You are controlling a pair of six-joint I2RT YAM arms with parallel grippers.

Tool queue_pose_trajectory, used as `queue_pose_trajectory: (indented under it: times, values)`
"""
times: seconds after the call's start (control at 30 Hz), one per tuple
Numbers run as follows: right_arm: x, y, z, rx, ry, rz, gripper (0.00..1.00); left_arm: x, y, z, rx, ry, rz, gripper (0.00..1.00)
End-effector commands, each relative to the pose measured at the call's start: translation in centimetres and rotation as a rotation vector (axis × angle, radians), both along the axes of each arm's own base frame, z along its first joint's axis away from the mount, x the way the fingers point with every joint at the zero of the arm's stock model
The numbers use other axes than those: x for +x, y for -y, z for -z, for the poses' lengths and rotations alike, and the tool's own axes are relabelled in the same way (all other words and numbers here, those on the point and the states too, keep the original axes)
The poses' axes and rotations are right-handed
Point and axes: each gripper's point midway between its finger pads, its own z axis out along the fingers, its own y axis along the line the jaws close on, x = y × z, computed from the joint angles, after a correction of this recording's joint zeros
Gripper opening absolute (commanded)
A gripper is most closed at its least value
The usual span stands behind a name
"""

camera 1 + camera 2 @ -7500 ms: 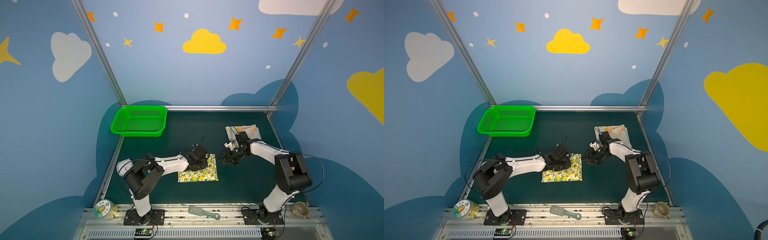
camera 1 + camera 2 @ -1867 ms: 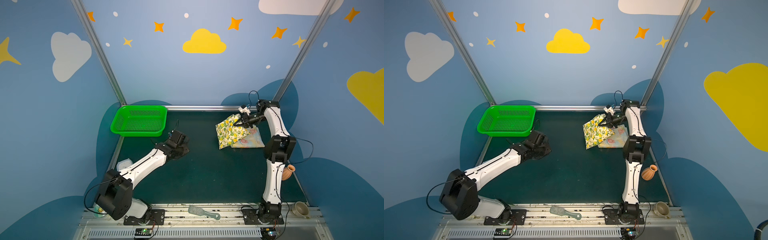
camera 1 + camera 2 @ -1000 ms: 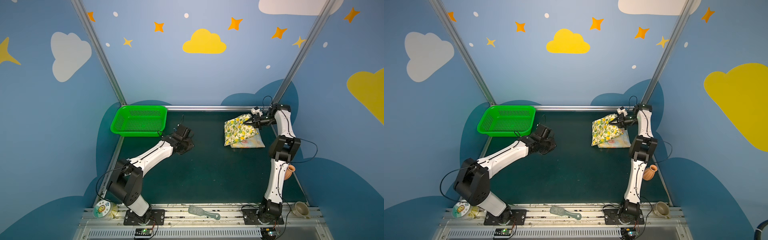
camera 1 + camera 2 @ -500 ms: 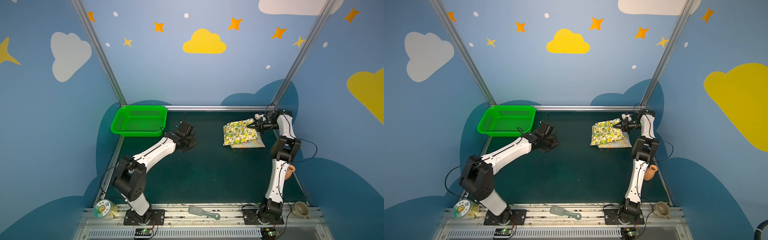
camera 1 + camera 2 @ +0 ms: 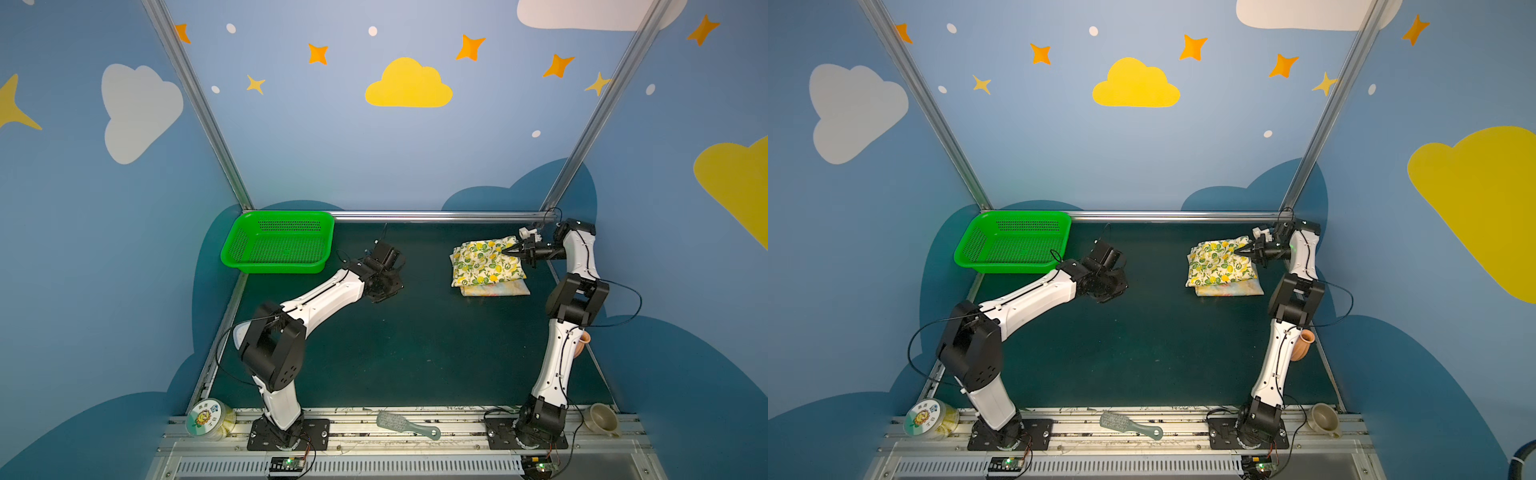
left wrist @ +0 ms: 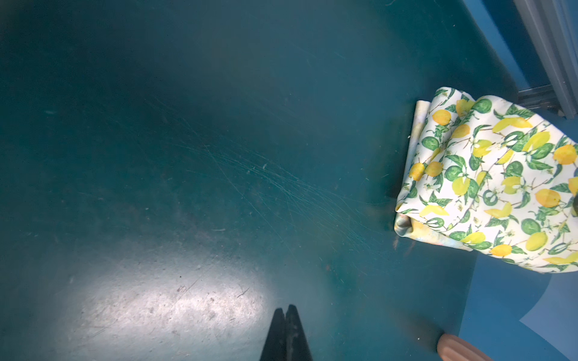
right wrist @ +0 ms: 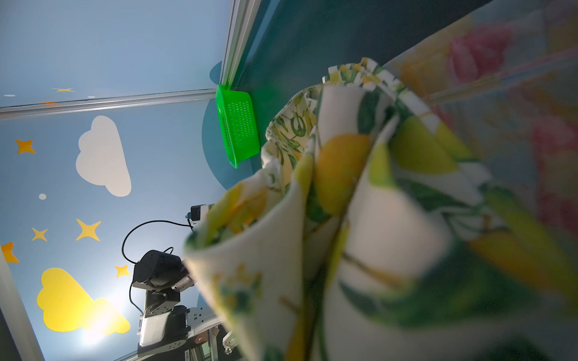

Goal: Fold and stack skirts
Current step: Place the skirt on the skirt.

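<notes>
The cream lemon-print skirt [image 5: 486,264] [image 5: 1221,264] lies folded at the back right of the mat, on top of the pastel flowered skirt [image 5: 494,290] [image 5: 1229,289], whose front edge sticks out beneath. My right gripper [image 5: 505,250] [image 5: 1236,251] is shut on the lemon skirt's back right edge. In the right wrist view the bunched lemon cloth [image 7: 375,218] hides the fingers, with the pastel skirt [image 7: 500,78] behind it. My left gripper [image 5: 384,291] [image 6: 285,308] is shut and empty over bare mat left of centre. The left wrist view shows the lemon skirt [image 6: 494,187] at a distance.
A green mesh basket [image 5: 274,266] [image 5: 1013,264] stands at the back left corner. A terracotta vase [image 5: 582,345] [image 5: 1302,345] sits at the mat's right edge behind the right arm. A brush [image 5: 405,424], a jar [image 5: 210,417] and a cup [image 5: 602,417] lie along the front rail.
My right gripper has carried the lemon skirt's edge toward the back right and higher, so the cloth now lies on the pastel skirt. The left arm has moved up and toward the back.
</notes>
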Motion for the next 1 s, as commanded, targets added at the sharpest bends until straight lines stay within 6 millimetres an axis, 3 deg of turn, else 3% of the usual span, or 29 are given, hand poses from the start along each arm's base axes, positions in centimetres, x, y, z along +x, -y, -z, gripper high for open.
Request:
queue_pose_trajectory:
  times: [0.0, 0.17, 0.4, 0.63, 0.87, 0.97]
  values:
    - [0.1, 0.5, 0.8, -0.003, -0.023, 0.009, 0.0, -0.2, -0.2, 0.4, 0.025, -0.02, -0.007, 0.04]
    - [0.2, 1.1, 2.0, -0.071, -0.045, 0.011, 0.0, -0.3, -0.2, 0.6, 0.026, -0.025, -0.008, 0.04]
    - [1.5, 1.4, 1.2, -0.144, 0.016, 0.031, 0.0, -0.2, 0.0, 1.3, 0.026, -0.039, -0.01, 0.04]
    - [1.5, 1.6, 3.0, -0.184, -0.015, 0.026, 0.0, -0.3, 0.1, 1.9, 0.029, -0.052, -0.008, 0.04]
    - [1.7, 1.9, 3.2, -0.228, -0.002, 0.025, 0.0, -0.2, 0.2, 2.2, 0.03, -0.059, -0.009, 0.04]
    - [2.0, 2.1, 3.1, -0.236, 0.009, 0.032, 0.1, -0.2, 0.2, 2.4, 0.034, -0.06, -0.009, 0.04]
